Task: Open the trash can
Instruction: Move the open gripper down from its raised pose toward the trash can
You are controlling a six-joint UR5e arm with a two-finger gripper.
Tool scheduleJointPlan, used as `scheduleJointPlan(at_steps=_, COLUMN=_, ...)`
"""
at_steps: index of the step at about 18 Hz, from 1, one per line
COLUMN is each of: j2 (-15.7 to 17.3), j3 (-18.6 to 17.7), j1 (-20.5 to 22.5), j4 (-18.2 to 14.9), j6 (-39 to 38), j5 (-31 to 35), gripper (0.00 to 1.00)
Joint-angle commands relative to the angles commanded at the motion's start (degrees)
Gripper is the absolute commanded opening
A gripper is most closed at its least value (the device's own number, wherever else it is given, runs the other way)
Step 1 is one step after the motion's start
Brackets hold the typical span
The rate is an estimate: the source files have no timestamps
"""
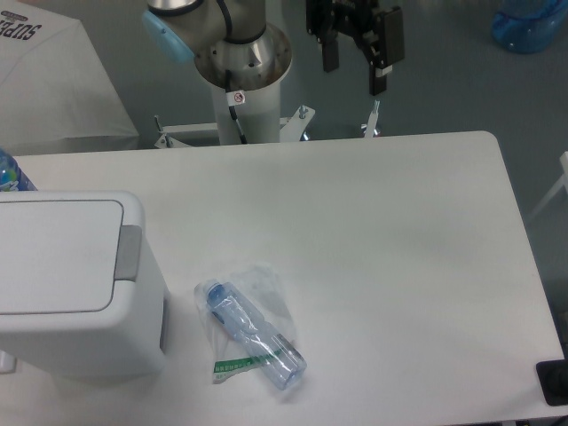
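The trash can (71, 284) is a large white boxy bin at the left edge of the table, its flat lid down and a small grey push tab (130, 253) on the lid's right edge. My gripper (355, 75) hangs high at the top of the view, beyond the table's far edge and well to the right of the bin. Its two black fingers (382, 53) stand apart with nothing between them.
A clear plastic bottle (253, 335) with a blue cap lies on a crumpled clear wrapper just right of the bin. The arm's base column (241, 84) stands behind the table's far edge. A blue bottle top (11, 173) peeks out behind the bin. The white table (382, 240) stretches right.
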Motion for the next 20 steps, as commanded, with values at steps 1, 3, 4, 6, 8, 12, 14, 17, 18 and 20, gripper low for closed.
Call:
scheduleJointPlan(at_steps=1, j2=0.0, j3=0.0, j1=-0.09, j4=0.0, j6=0.0, j5=0.0, gripper=1.0)
scheduleJointPlan(at_steps=3, j2=0.0, j3=0.0, j1=-0.35, j4=0.0, j6=0.0, j5=0.0, gripper=1.0)
scheduleJointPlan(at_steps=4, j2=0.0, j3=0.09, j1=-0.44, j4=0.0, j6=-0.09, j5=-0.09, gripper=1.0)
scheduleJointPlan(at_steps=6, j2=-0.09, j3=0.44, j1=-0.61, j4=0.0, j6=-1.13, j5=-0.44, gripper=1.0)
scheduleJointPlan(at_steps=8, j2=-0.35, j3=0.88, j1=-0.7, j4=0.26, j6=-6.73, j5=-1.84, gripper=1.0)
scheduleJointPlan(at_steps=12, j2=-0.62, j3=0.0, j1=-1.14, j4=4.38, j6=-23.95, j5=-9.99, gripper=1.0)
scheduleJointPlan(at_steps=14, j2=-1.05, j3=-0.09, j1=-1.23, j4=6.76, j6=-32.48, j5=-15.27, gripper=1.0)
scheduleJointPlan(at_steps=17, j2=-1.67, j3=-0.44, j1=-1.76, j4=9.66, j6=-41.2, j5=-18.46, gripper=1.0)
scheduleJointPlan(at_steps=18, j2=-1.93, j3=-0.53, j1=-2.45, j4=10.45, j6=-42.53, j5=-18.46, gripper=1.0)
scheduleJointPlan(at_steps=20, j2=-2.81, j3=-0.27, j1=-4.91, j4=10.63, j6=-45.34, j5=-18.46, gripper=1.0)
